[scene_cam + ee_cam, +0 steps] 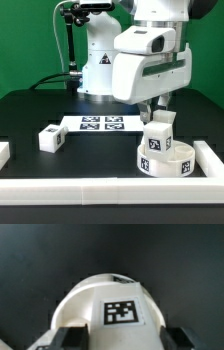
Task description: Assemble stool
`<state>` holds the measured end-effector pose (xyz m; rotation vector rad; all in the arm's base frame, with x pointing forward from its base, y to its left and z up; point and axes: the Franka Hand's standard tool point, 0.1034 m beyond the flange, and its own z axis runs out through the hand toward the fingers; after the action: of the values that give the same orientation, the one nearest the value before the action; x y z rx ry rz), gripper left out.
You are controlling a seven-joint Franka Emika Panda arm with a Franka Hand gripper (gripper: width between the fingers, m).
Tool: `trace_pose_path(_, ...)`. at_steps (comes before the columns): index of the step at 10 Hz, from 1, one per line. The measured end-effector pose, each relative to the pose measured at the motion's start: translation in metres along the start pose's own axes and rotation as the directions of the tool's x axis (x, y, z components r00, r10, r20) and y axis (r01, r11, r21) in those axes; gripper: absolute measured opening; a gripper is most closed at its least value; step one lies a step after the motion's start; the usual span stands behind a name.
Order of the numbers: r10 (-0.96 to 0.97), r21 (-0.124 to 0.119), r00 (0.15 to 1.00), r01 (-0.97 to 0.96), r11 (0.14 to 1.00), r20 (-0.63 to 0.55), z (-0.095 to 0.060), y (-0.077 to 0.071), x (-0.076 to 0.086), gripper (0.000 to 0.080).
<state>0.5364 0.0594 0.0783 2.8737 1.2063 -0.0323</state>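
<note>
The stool's round white seat (168,160) lies at the exterior view's right, near the front rail, with a marker tag on its side. A chunky white leg (160,133) stands upright on top of it. My gripper (159,112) comes down onto this leg from above. In the wrist view the leg (115,303) fills the space between the two dark fingers (72,339), and its tag faces the camera. The gripper (122,340) is shut on the leg. Another leg (52,138) lies loose on the black table toward the exterior view's left.
The marker board (100,123) lies flat in the middle in front of the arm's base. White border rails run along the front edge (90,188) and the right side (212,155). A short white piece (4,152) shows at the left edge.
</note>
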Motion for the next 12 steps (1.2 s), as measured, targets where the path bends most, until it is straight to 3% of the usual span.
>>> trace_pose_path(5,0.363,0.0,0.932,-0.363,0.932,0.0,0.0001,-0.0002,0.0001,0.0341)
trace_pose_path(12,0.845,0.061,0.534,-0.843,0.535,-0.028,0.0021,0.0001,0.0007,0.0341)
